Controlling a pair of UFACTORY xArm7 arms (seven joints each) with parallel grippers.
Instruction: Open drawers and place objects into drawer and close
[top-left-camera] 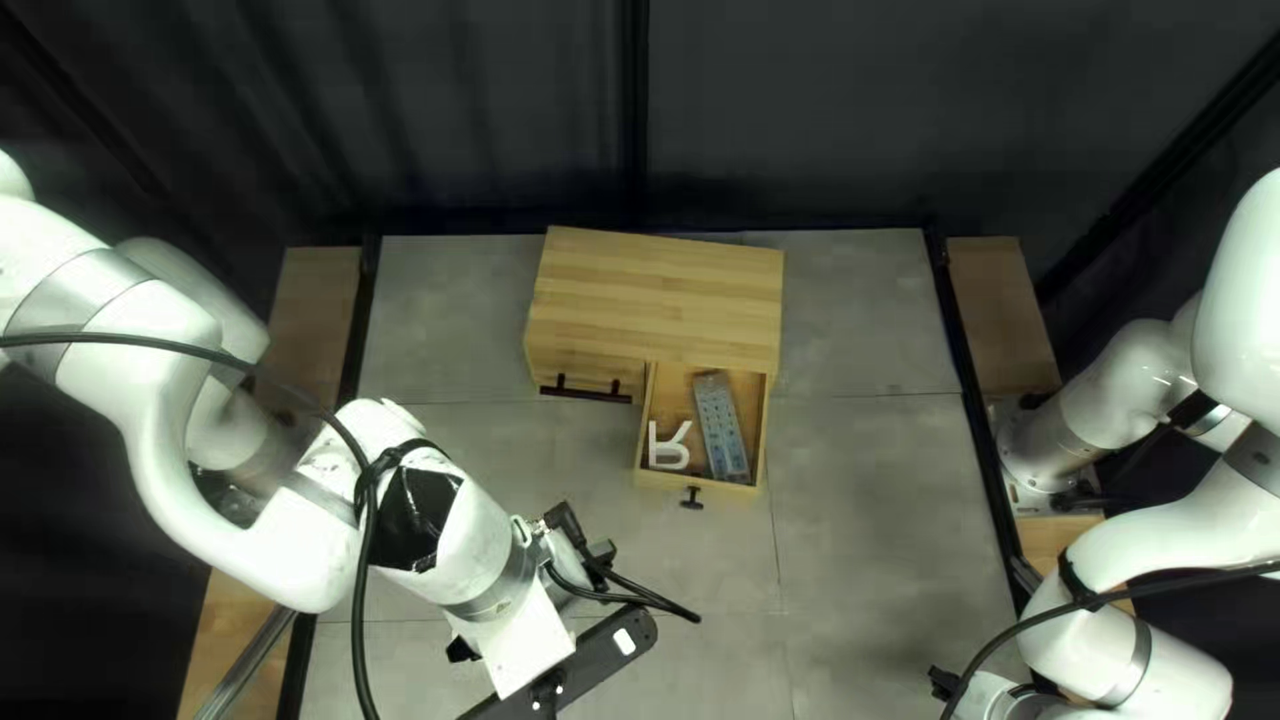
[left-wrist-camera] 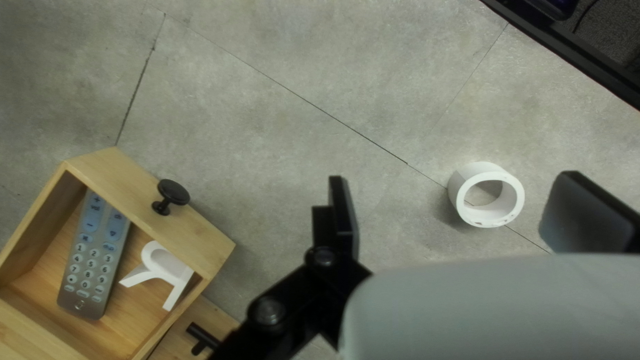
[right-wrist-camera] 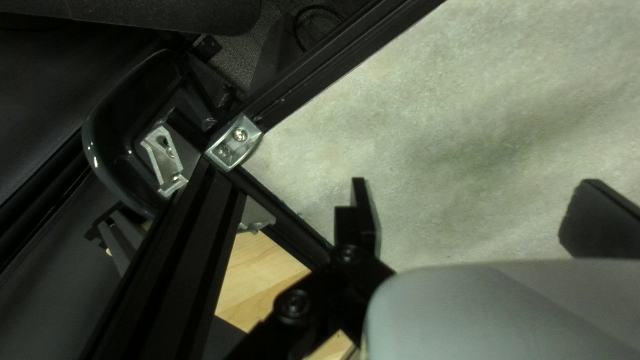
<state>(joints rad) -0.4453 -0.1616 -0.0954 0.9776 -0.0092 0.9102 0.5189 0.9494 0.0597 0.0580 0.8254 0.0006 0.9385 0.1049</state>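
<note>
My left gripper (top-left-camera: 530, 650) is over the near part of the table in the top left view, its fingertips hidden. In the left wrist view that gripper (left-wrist-camera: 465, 210) stands open. A short white tube (left-wrist-camera: 499, 218) rests on the table ahead, in line with the finger gap, untouched. The wooden cabinet (top-left-camera: 654, 300) has its right drawer (top-left-camera: 654, 479) pulled out, holding a grey remote (top-left-camera: 720, 424) and a white letter R (top-left-camera: 668, 447). The left drawer (top-left-camera: 588, 375), with a black bar handle, is closed. My right gripper (right-wrist-camera: 470, 217) is open, nothing between its fingers.
The black knob (left-wrist-camera: 173, 192) projects from the open drawer's front. A dark rail (top-left-camera: 980, 440) runs along the table's right side. In the right wrist view, a metal corner bracket (right-wrist-camera: 234, 142) and black frame bars (right-wrist-camera: 180, 247) lie beside the right gripper.
</note>
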